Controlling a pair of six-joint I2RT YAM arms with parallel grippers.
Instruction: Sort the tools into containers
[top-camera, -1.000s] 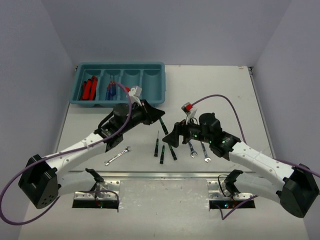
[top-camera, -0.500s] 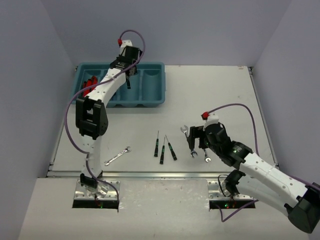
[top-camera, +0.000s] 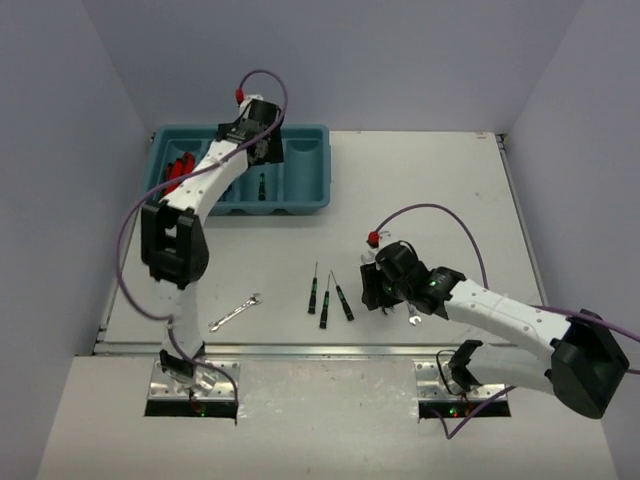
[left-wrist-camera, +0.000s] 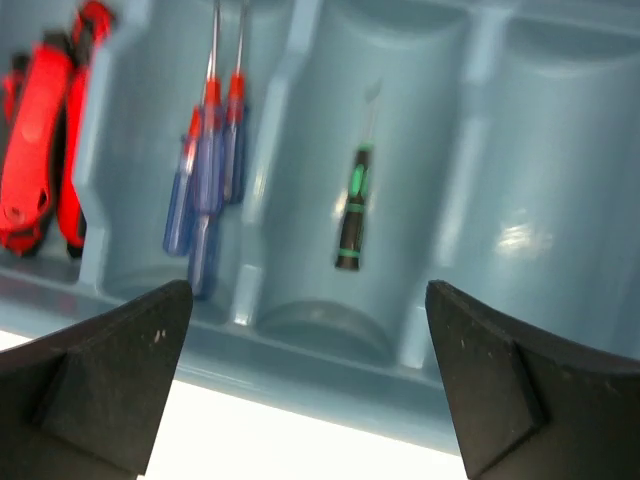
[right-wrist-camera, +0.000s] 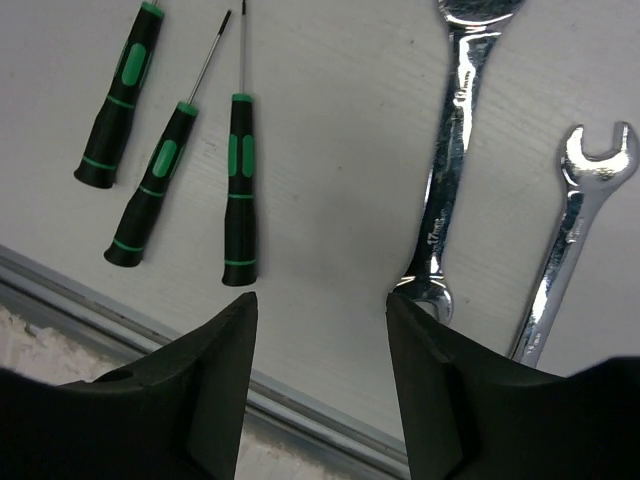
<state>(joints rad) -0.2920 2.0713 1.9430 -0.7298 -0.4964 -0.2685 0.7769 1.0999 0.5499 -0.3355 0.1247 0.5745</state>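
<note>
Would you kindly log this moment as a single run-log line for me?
left gripper open above teal tray | black-green screwdriver lying in third compartment from left | right gripper open, low over table beside long wrench | nothing held

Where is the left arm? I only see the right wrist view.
Observer: The left gripper hangs open over the tray, holding nothing.
Operator: What's under it?
Observer: A green screwdriver, lying in the third compartment from the left.
Operator: Any tools on the table outside my frame?
Observer: One wrench, alone on the left side of the table.
</note>
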